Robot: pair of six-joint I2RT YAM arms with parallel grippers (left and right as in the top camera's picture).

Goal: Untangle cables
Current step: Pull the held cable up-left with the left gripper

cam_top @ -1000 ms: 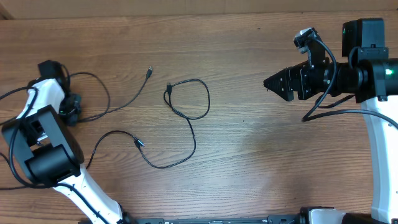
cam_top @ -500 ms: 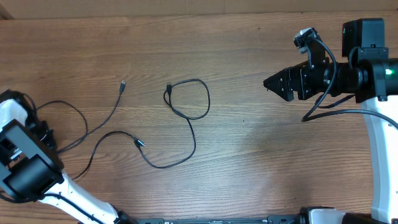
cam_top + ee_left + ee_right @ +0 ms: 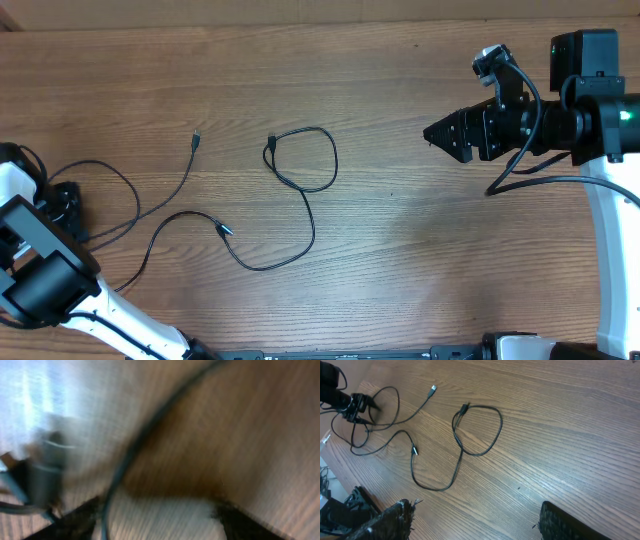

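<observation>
Thin black cables lie on the wooden table [image 3: 400, 80]. One cable [image 3: 178, 185] runs from a small plug [image 3: 197, 135] down and left to my left gripper [image 3: 65, 200] at the far left edge. A second cable [image 3: 333, 160] forms a loop mid-table and trails down to a connector [image 3: 222, 230]. In the blurred left wrist view my left gripper [image 3: 160, 527] has its jaws wide apart, and a cable strand [image 3: 130, 455] passes beside the left finger [image 3: 75, 520]. My right gripper [image 3: 445, 140] hovers open at the right, well away from the looped cable [image 3: 497, 430].
The thicker black cords of the left arm [image 3: 30, 160] curl near the table's left edge. The right arm's body [image 3: 590, 110] fills the right side. Bare wood lies between the looped cable and the right gripper.
My left arm drew back toward the left edge, dragging one cable and its plug left and down. Its jaws then went from shut to open. The right arm stayed still.
</observation>
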